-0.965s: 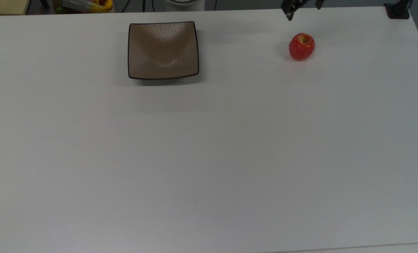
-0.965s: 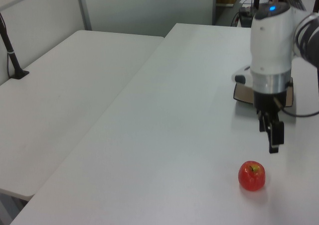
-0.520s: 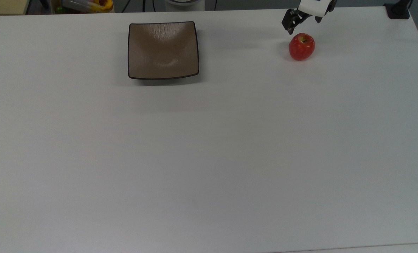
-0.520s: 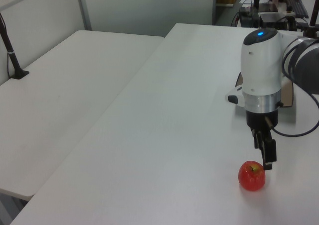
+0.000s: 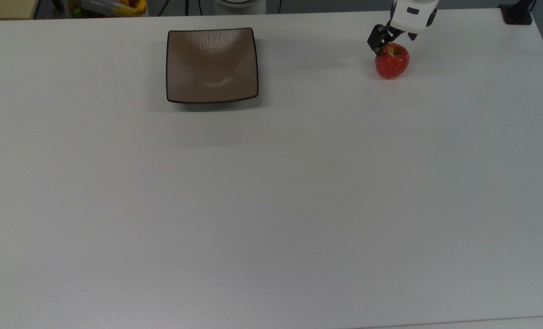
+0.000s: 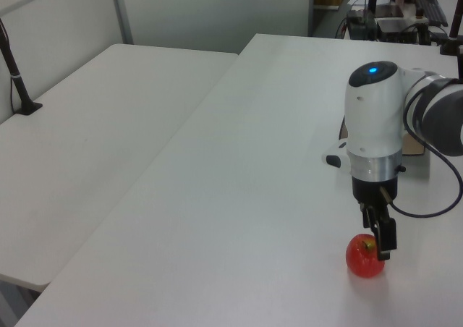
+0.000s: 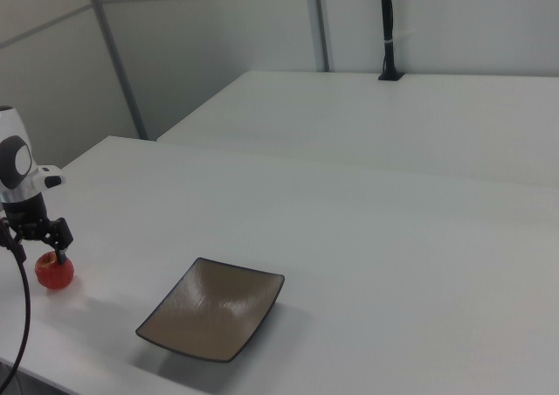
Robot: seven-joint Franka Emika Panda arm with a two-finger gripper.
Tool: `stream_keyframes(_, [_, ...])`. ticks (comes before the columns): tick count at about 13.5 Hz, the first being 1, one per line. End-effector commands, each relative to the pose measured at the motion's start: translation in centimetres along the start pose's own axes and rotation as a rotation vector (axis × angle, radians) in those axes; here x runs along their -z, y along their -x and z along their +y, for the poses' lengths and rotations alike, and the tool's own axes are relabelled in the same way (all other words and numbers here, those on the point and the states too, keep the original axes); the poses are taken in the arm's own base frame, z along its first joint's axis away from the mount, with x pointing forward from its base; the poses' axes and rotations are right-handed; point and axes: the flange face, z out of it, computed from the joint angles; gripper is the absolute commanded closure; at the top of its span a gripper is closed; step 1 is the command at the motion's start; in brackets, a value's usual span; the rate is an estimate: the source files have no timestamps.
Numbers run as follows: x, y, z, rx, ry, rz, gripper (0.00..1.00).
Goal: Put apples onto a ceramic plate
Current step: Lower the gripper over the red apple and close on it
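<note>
A small red apple [image 5: 392, 61] rests on the white table near the top view's far right; it also shows low in the left view as the apple [image 6: 364, 258] and at the right view's left edge as the apple [image 7: 54, 273]. My gripper [image 5: 392, 42] hangs open just over it, fingertips level with the apple's top on either side. The gripper [image 7: 37, 245] has its fingers spread apart around the fruit. The square taupe-brown ceramic plate [image 5: 212, 82] lies bare well to the top view's left of the apple; the plate [image 7: 214, 316] is near the right view's bottom.
A black clamp post [image 5: 515, 13] stands at the top view's far right corner. A yellow bin [image 5: 116, 6] of items sits beyond the far edge. A second white table [image 6: 94, 124] adjoins on the left view's left.
The gripper has come down from above the table's far edge onto the apple, staying open. Apple and plate have not moved.
</note>
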Motion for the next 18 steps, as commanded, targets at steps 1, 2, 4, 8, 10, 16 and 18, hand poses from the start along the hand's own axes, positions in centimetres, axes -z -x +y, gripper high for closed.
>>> stream_keyframes(1, [-1.7, -0.4, -0.6, 0.024, 0.027, 0.015, 0.00])
stream_keyframes(2, [-1.9, -0.4, -0.5, 0.027, 0.033, 0.013, 0.00])
stream_keyframes(4, [-2.0, -0.5, -0.4, 0.029, 0.037, 0.014, 0.00])
stream_keyframes(8, [-2.7, -1.0, -0.3, 0.048, 0.057, 0.036, 0.00])
stream_keyframes(10, [-3.1, -1.1, -0.3, 0.054, 0.071, 0.040, 0.00])
stream_keyframes(16, [-3.5, -1.3, -0.1, 0.070, 0.088, 0.043, 0.60])
stream_keyframes(18, [-3.7, -1.3, -0.1, 0.070, 0.087, 0.040, 0.92])
